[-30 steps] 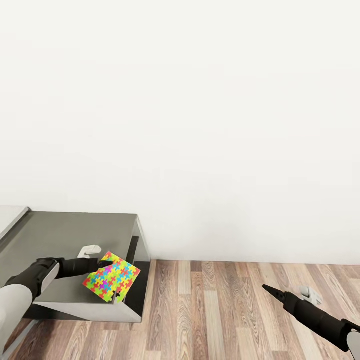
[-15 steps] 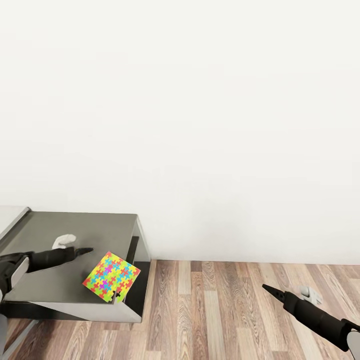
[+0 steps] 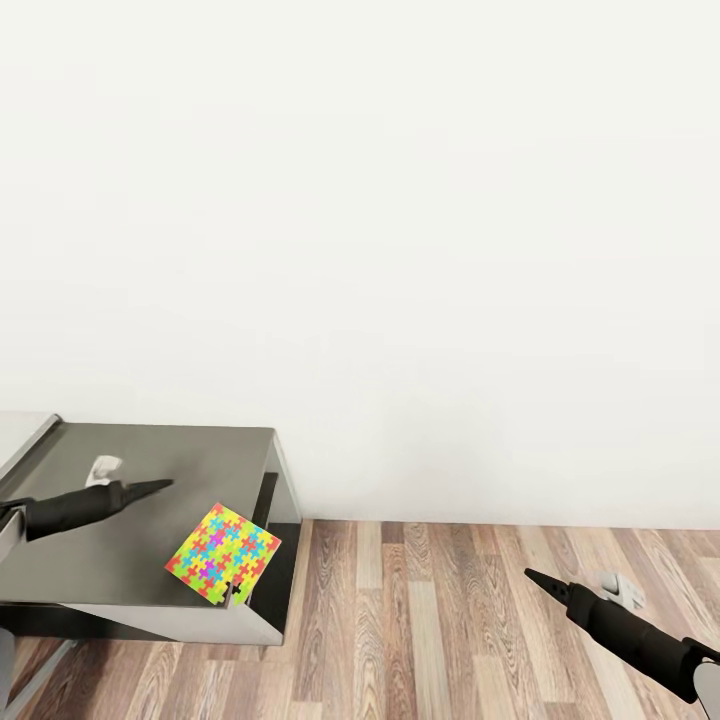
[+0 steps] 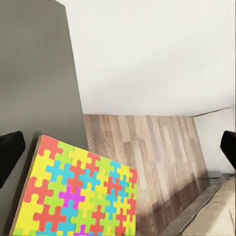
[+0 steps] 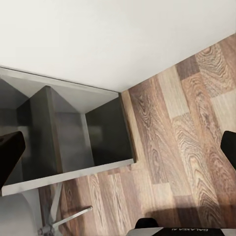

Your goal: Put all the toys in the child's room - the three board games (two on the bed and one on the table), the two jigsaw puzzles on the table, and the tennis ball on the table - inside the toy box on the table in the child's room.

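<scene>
Jigsaw puzzle, a small flat square box covered in a yellow, green, pink and blue puzzle-piece mosaic (image 3: 223,555), lies on the dark grey top of the low cabinet (image 3: 150,455), near its front right corner and turned diamond-wise, one corner toward the wall and the opposite one jutting at the cabinet's front edge. Being square, it has no real long axis; its printed face looks upward, slightly tilted as far as I can judge. In the left wrist view the box (image 4: 78,194) sits ahead of the left claw (image 4: 118,147), whose two dark fingertips stand wide apart at the frame's edges, holding nothing. From the head camera that left claw (image 3: 150,487) hovers above the cabinet top, apart from the puzzle (probably parked on this cabinet only as a stopover, since no toy box is visible). Right claw (image 3: 540,580) hangs over the wood-plank floor (image 3: 450,620), well apart, fingertips spread and empty (image 5: 118,147).
</scene>
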Tool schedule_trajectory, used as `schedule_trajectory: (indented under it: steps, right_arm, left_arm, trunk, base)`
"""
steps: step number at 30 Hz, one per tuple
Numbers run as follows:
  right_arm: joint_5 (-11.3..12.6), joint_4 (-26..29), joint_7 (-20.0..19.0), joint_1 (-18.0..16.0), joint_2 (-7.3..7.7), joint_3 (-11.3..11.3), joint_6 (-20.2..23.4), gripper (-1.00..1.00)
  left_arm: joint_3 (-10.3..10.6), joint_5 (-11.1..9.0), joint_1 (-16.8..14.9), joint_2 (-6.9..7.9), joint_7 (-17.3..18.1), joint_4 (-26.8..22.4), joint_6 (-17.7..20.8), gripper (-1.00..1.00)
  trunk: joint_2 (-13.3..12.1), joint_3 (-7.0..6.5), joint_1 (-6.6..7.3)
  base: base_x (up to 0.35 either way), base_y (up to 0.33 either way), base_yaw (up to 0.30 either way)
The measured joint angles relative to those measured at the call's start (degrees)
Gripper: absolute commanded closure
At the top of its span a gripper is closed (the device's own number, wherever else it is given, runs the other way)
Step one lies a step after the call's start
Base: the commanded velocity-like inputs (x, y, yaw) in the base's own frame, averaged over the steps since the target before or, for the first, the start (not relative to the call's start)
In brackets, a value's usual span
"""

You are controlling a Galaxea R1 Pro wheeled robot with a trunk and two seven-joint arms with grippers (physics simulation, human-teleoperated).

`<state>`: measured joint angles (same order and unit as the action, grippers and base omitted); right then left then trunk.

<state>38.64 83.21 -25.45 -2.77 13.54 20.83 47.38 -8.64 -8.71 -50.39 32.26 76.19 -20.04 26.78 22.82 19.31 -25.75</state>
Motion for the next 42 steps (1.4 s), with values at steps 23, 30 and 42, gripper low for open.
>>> schedule_trajectory:
  steps: [23, 30, 42]
  right_arm:
    - [0.00, -0.01, 0.00, 0.00, -0.09, -0.10, -0.09, -1.00]
    - [-0.07, 0.14, -0.03, -0.01, -0.09, -2.95, -0.84, -1.00]
    - [-0.08, 0.51, -2.31, 0.03, 0.00, -8.73, -5.84, -1.00]
  left_arm:
    - [0.42, 0.02, 2.32, -0.69, 13.58, 0.20, 1.31, -1.00]
    - [0.35, 0.02, 2.66, -0.71, 13.58, 0.02, 1.62, -1.00]
    - [0.35, 0.02, 2.71, -0.71, 13.58, -0.01, 1.07, -1.00]
  trunk:
    - [0.00, 0.00, 0.00]
    - [0.00, -0.05, 0.00]
    - [0.00, -1.02, 0.00]
  base:
    - [0.000, 0.000, 0.000]
    - [0.000, 0.000, 0.000]
    - [0.000, 0.000, 0.000]
